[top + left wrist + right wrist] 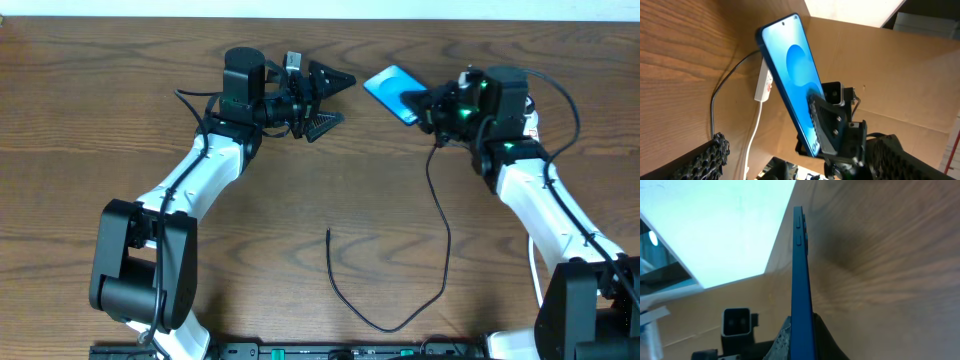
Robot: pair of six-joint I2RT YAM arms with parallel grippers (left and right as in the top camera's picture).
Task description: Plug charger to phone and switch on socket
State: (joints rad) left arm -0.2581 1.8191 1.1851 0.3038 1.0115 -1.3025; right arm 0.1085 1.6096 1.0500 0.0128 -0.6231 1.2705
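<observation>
The phone [390, 85], blue-edged with a light-blue screen, is held tilted above the table by my right gripper [418, 106], which is shut on its lower end. In the right wrist view the phone [800, 265] shows edge-on between the fingers [801, 335]. My left gripper [343, 99] is open and empty, just left of the phone and facing its screen [790, 65]. The charger cable [443, 250] loops across the table, and its free tip [328, 232] lies at the centre. The white socket [764, 82] with red marks lies to the right of the phone.
The socket's white cord [756, 135] runs toward the table edge. The charger cable [720, 90] runs up to the socket. A cardboard wall [890, 75] stands beside the table. In the overhead view my right arm [540, 200] covers most of the socket.
</observation>
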